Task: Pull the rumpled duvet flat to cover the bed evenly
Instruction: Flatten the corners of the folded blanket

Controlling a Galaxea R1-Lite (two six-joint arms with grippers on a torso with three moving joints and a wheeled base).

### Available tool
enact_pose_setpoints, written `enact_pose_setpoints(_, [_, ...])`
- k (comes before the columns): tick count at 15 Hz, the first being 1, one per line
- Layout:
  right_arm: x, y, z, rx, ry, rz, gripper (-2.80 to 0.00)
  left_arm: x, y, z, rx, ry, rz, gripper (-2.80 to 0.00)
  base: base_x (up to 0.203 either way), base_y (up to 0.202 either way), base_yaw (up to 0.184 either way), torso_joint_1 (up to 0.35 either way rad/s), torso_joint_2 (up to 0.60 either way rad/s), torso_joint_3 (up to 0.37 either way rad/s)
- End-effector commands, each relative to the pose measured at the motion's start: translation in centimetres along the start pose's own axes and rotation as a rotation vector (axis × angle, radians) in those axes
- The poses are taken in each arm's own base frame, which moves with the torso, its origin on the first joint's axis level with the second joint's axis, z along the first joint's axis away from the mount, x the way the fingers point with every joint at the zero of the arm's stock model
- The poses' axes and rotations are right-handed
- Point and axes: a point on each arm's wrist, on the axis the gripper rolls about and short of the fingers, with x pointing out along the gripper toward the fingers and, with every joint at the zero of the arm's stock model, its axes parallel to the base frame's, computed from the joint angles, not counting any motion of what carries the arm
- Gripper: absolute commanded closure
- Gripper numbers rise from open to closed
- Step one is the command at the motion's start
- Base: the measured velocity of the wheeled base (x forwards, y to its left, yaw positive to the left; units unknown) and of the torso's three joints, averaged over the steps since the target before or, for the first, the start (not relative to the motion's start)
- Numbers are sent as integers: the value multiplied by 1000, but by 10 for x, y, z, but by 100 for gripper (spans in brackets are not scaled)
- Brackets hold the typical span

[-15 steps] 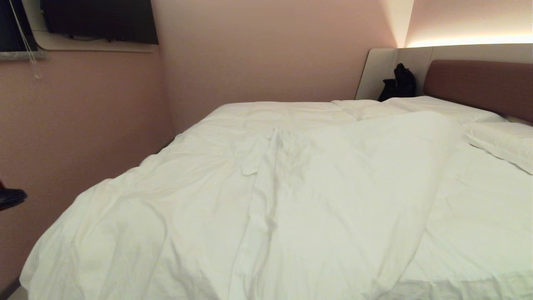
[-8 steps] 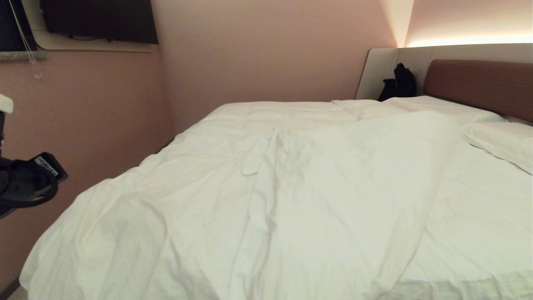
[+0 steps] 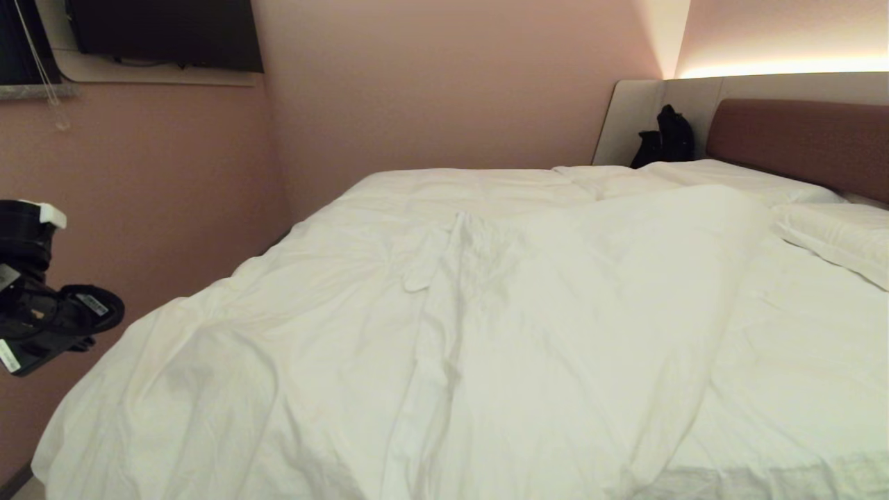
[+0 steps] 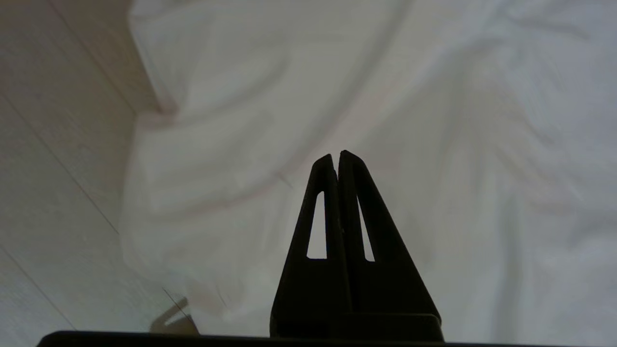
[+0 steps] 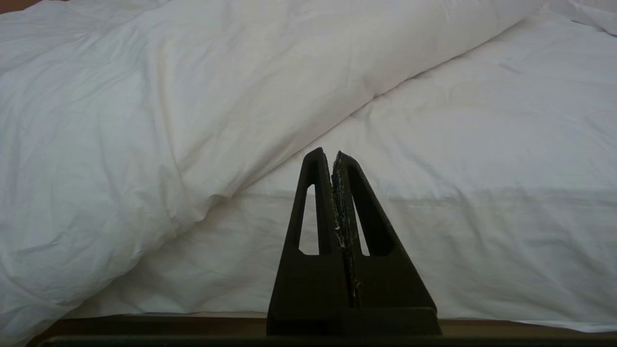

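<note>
My left claw [image 4: 336, 159], closed and empty, hung above the duvet [image 4: 366, 96] at the bed's [image 3: 444, 333] corner; my right claw [image 5: 326, 156] was closed too.

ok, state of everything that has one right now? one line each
duvet: rumpled, bunched toward the left, not yet flat
bed: sheet bare on the right side
pillow: lying flat near the headboard
left gripper: shut, empty, above the duvet's corner
right gripper: shut, empty, low at the bed's near edge
</note>
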Motion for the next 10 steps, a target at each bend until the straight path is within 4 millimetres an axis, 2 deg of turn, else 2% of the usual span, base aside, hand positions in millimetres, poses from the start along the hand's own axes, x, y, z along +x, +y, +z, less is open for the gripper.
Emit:
enact_pose_setpoints(1, [0,0,0,-1,0,1,0,31,19,15,-1,29,48,0,0,0,0,0,0,0])
enact_pose_setpoints(5, [0,0,0,-1,0,1,0,33,41,32,57,51,-43,0,0,0,0,0,0,0])
enact_pose_setpoints(8, [0,0,0,-1,0,1,0,40,86,50,143,98,-201,0,0,0,0,0,0,0])
enact_pose_setpoints(10, [0,0,0,-1,0,1,0,55,112,47,210,147,-275,0,0,0,0,0,0,0])
